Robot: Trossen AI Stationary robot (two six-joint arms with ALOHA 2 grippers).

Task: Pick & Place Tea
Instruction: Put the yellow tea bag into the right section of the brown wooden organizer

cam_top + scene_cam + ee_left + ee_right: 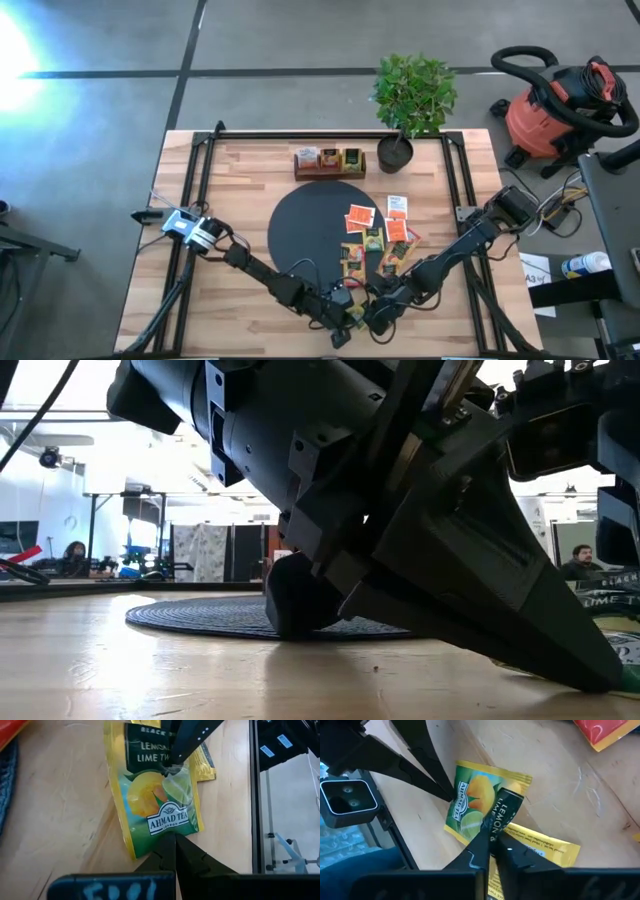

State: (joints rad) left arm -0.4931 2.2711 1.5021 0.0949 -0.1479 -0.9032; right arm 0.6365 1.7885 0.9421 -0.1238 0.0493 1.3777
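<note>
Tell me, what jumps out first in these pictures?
Both grippers meet at the table's near edge, the left gripper and right gripper shut on opposite ends of one green lemon-lime tea sachet. Behind them, more sachets are scattered by the black round mat, with a potted plant at the far edge.

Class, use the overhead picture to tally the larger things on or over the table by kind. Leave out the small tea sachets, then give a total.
Round black mat: 1
Wooden box: 1
Potted plant: 1
Robot arms: 2, the left arm and the right arm
Total: 5
</note>
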